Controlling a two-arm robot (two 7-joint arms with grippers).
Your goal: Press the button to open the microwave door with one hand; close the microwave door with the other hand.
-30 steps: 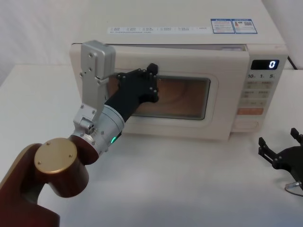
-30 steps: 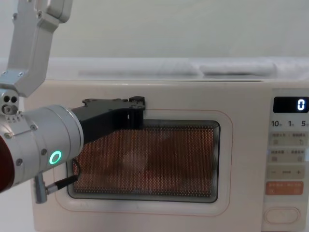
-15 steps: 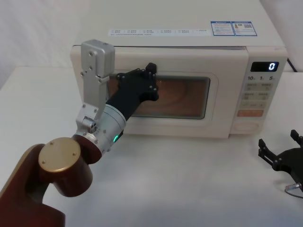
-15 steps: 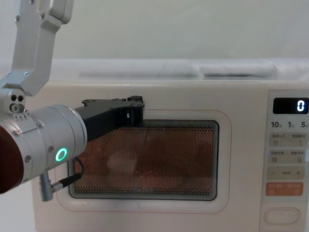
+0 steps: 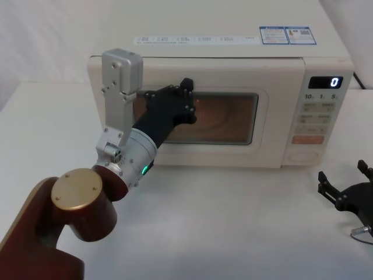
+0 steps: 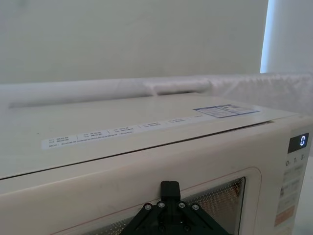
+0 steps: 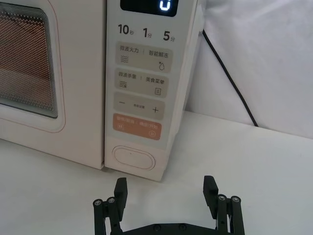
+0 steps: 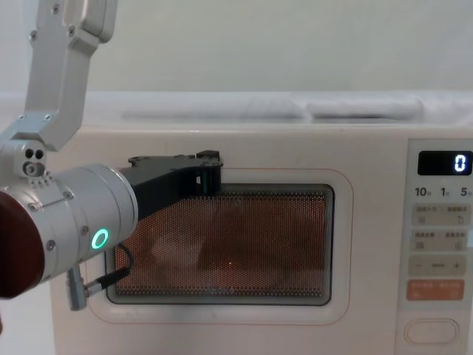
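Note:
The cream microwave door (image 5: 224, 153) with its dark mesh window is still very slightly ajar. My left gripper (image 5: 189, 102) is shut, its black fingers pressed flat against the door's upper left window edge; the chest view shows my left gripper (image 8: 210, 168) against the door (image 8: 222, 325), and the left wrist view shows its tip (image 6: 169, 188) on the door (image 6: 215, 164). The blank pill-shaped button (image 5: 301, 157) (image 7: 134, 157) (image 8: 431, 330) sits at the panel's bottom. My right gripper (image 5: 344, 173) (image 7: 165, 188) is held open above the table, short of the button and apart from it.
The display (image 5: 335, 80) reads 0. An orange key (image 7: 137, 127) sits just above the button. A black cable (image 7: 230, 83) runs down behind the microwave's right side. White table (image 5: 233, 221) stretches in front of the oven.
The door has swung closer to the panel but is still slightly ajar, with my left gripper pushing forward on it. The right gripper has stayed put.

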